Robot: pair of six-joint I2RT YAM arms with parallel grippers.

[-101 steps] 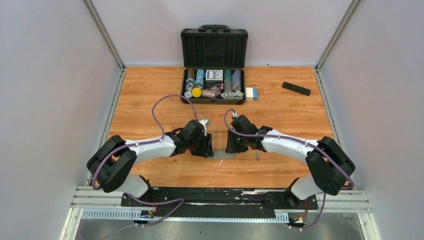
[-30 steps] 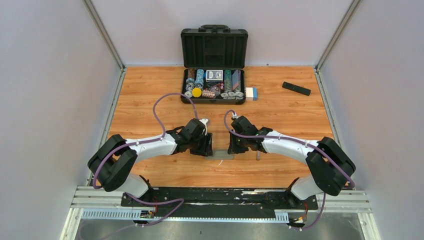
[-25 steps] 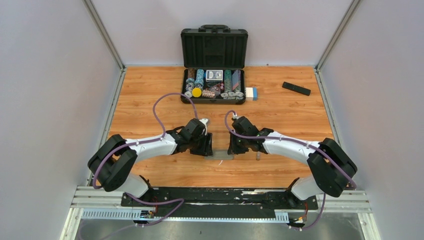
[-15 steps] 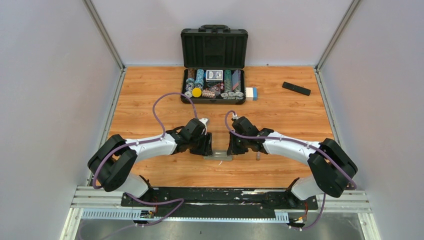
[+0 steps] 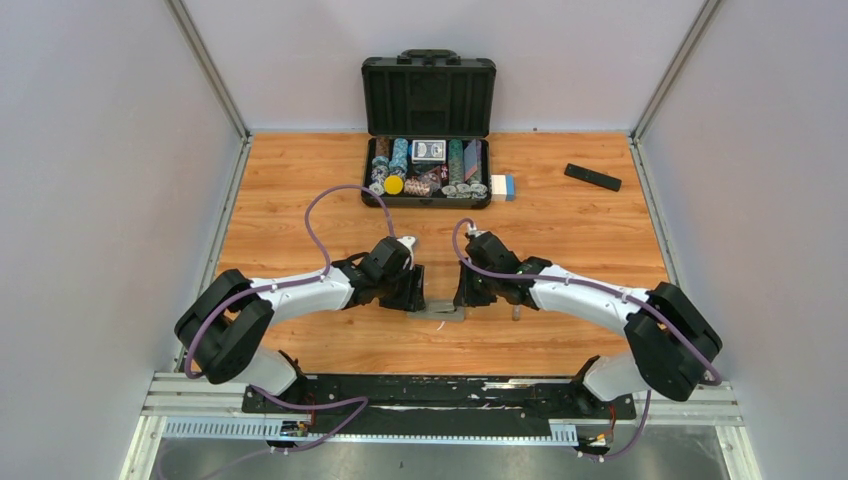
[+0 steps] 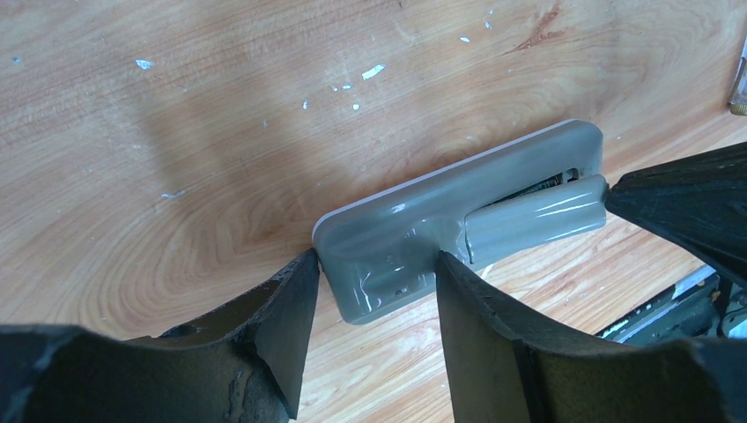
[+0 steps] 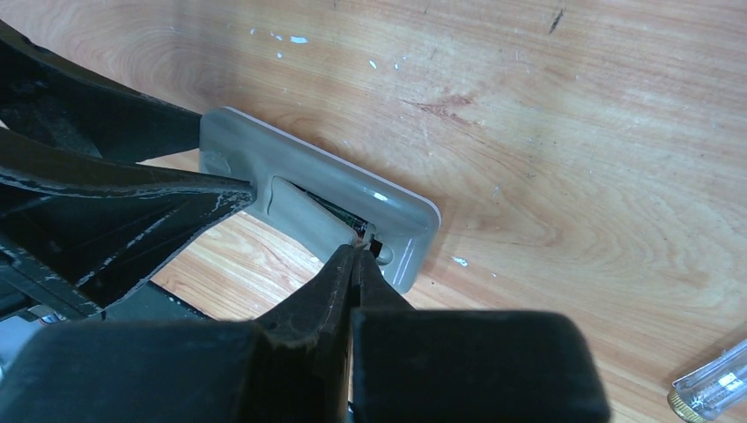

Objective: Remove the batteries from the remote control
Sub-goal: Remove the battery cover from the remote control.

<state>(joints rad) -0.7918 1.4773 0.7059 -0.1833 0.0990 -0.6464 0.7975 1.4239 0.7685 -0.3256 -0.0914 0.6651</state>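
Inward, left arm (image 5: pixel 300 290) and right arm (image 5: pixel 590 295) lean over the remote (image 5: pixel 437 312).

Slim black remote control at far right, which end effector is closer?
Right. Right end effector: to the near left of the slim black remote control. Left end effector: farther left, gripping the grey remote.

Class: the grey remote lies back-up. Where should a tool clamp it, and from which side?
Take the grey remote by its solid end, from above, across its width: straight parallel edges suit a pinch and the battery compartment stays uncovered. The left tool grips there.
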